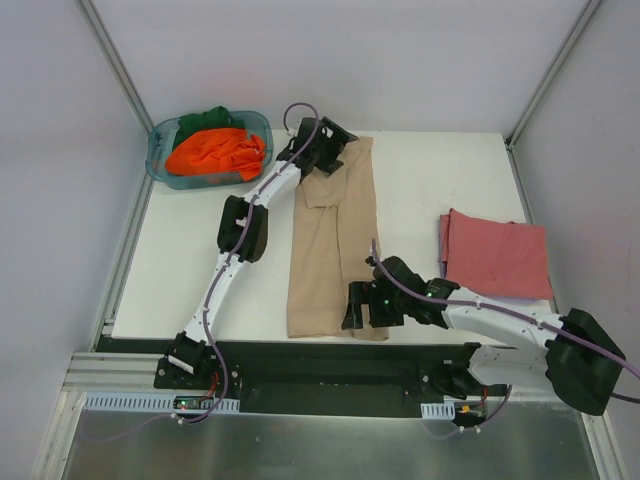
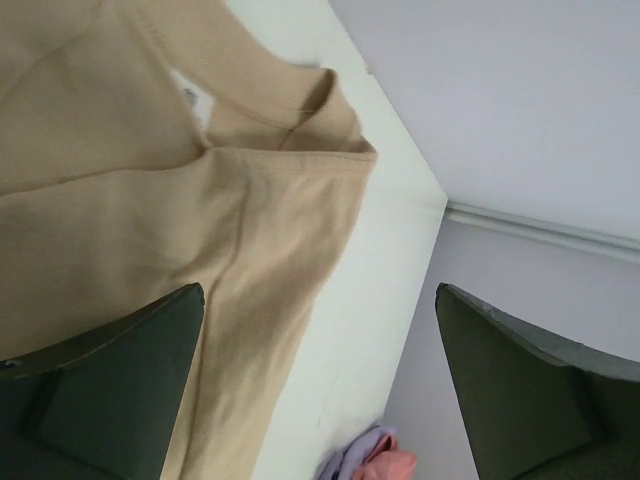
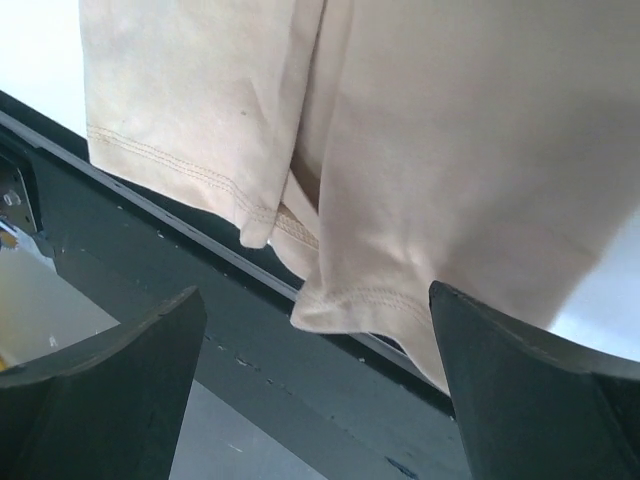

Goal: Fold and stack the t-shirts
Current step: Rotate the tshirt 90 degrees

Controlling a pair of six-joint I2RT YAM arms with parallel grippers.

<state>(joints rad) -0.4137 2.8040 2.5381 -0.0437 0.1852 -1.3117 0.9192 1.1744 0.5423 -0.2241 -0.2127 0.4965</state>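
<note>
A tan t-shirt (image 1: 330, 240) lies in a long narrow strip down the middle of the table, collar at the far end. My left gripper (image 1: 322, 148) hovers open over the collar (image 2: 300, 110), and nothing sits between its fingers (image 2: 110, 380). My right gripper (image 1: 362, 306) is open at the near hem (image 3: 380, 300), which hangs slightly over the table's front edge. A dusty red t-shirt (image 1: 495, 255) lies folded at the right. Orange (image 1: 215, 152) and dark green (image 1: 205, 118) t-shirts are bunched in the tub. A bit of lavender cloth (image 2: 362, 455) shows by the red one.
The teal see-through tub (image 1: 160, 150) stands at the table's far left corner. A black rail (image 3: 200, 330) runs along the near edge under the hem. Grey walls with metal posts close in the back and sides.
</note>
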